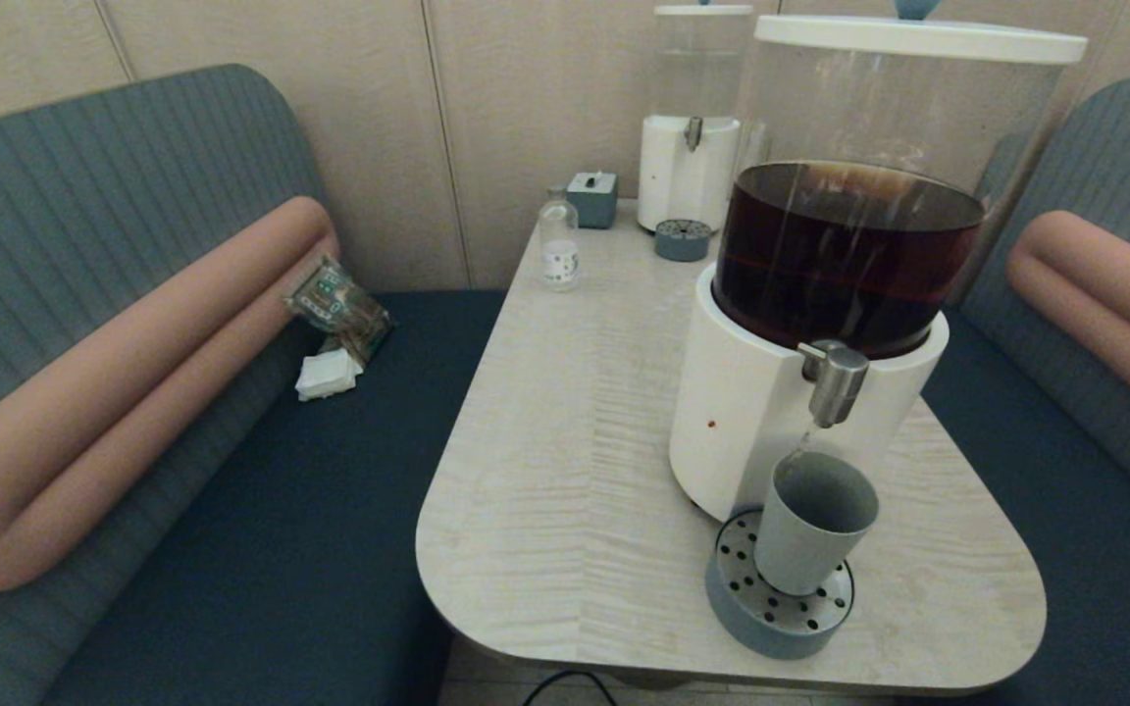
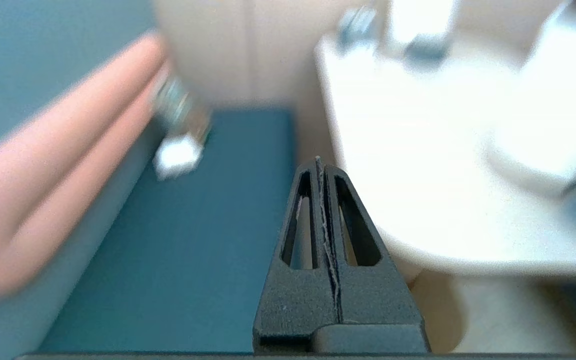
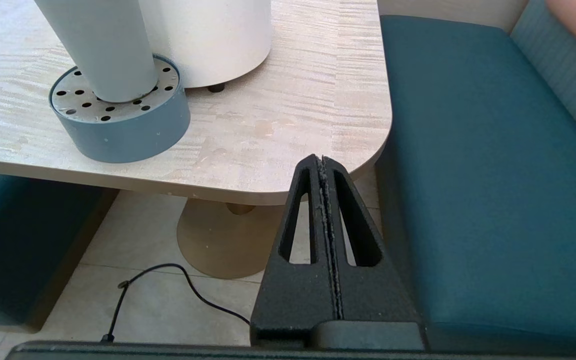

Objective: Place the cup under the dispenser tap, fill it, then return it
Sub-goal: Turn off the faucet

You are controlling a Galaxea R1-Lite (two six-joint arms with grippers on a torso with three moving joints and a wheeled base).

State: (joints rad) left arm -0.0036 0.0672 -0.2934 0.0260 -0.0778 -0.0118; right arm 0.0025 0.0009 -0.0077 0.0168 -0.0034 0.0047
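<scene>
Grippers closed [image 3: 322,165] [image 2: 319,165], cup [image 1: 810,525] on tray [image 1: 778,610] — bottle [image 1: 558,243] behind

A pale wood-grain table [image 1: 565,441] with rounded corners stands between two teal padded benches [image 1: 261,510] that carry salmon-pink bolster cushions [image 1: 133,392]. At its far end, near the wall, sit a small clear glass bottle [image 1: 558,245], a little grey-blue box [image 1: 592,199], a smaller white-based dispenser [image 1: 688,147] holding clear liquid, and a round grey drip tray [image 1: 682,239] just before it. On the left bench seat lie a crumpled printed packet [image 1: 337,306] and a folded white napkin [image 1: 328,375], touching each other, while a black cable [image 3: 168,290] trails over the tiled floor by the table's pedestal [image 3: 218,245].
</scene>
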